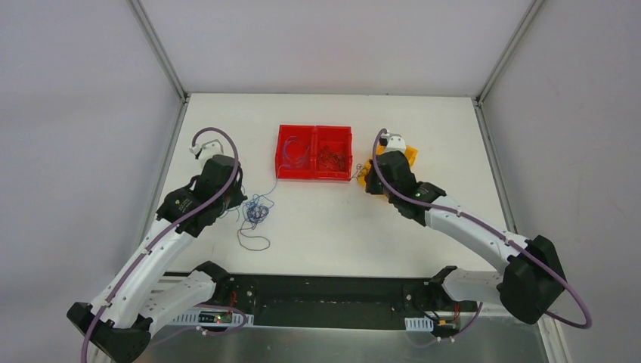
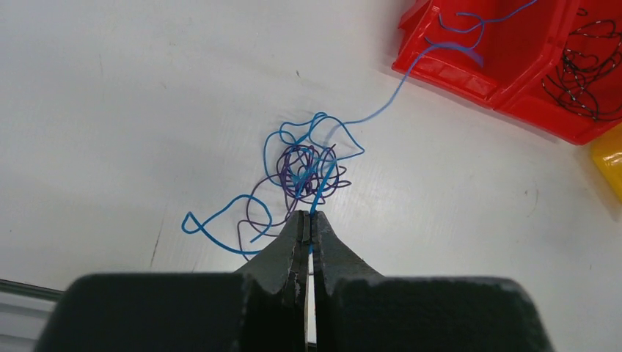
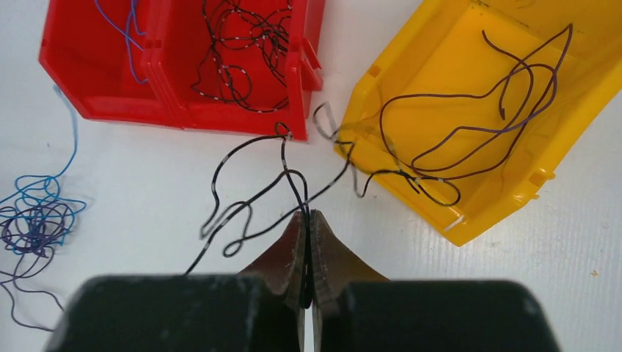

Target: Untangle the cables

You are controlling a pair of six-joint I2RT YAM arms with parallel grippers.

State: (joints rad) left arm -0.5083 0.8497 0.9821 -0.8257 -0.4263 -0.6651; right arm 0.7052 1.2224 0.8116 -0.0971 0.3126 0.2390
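The cables form a small knot of blue and purple wires (image 2: 304,165) on the white table, seen from above as a dark bundle (image 1: 257,212). My left gripper (image 2: 311,216) is shut on a blue strand at the knot's near edge. Another blue strand (image 2: 396,95) runs from the knot up into the red bin (image 2: 455,73). My right gripper (image 3: 308,214) is shut on a thin black cable (image 3: 242,198). That cable loops over the table between the red bin (image 3: 110,106) and the yellow bin (image 3: 429,209).
The red bin (image 1: 314,175) has two compartments, blue wire in the left one and black wires (image 3: 242,51) in the right. A dark purple wire (image 3: 469,125) lies in the yellow bin, which the right arm partly hides from above. White walls enclose the table.
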